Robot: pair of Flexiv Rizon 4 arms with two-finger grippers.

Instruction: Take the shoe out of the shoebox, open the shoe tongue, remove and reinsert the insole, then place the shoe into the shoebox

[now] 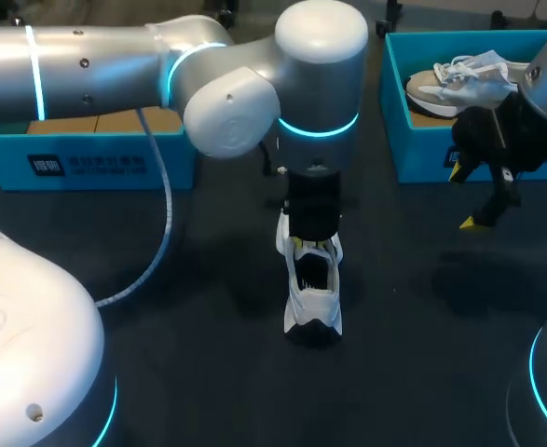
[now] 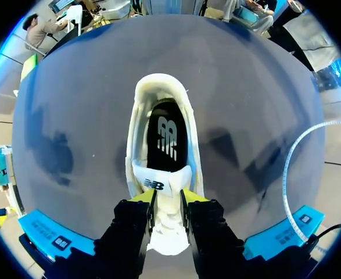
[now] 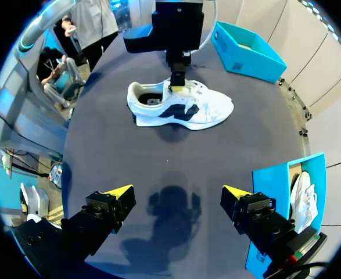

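Tongue [image 2: 165,189] pinched, shoe [image 1: 313,298] mid-bench [image 1: 208,372]
Left jaws grip the tongue (right jaws hang open, far right, by the shoebox [image 1: 422,154]); ease it toward the toe, steadily, without lifting the shoe.

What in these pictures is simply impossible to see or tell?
Head view: the left arm covers the white shoe's front half.
Left wrist view: the left pincer, shut on the tongue, hides the sides of the shoe's front.
Head view: the right arm covers part of the second shoe in the shoebox.
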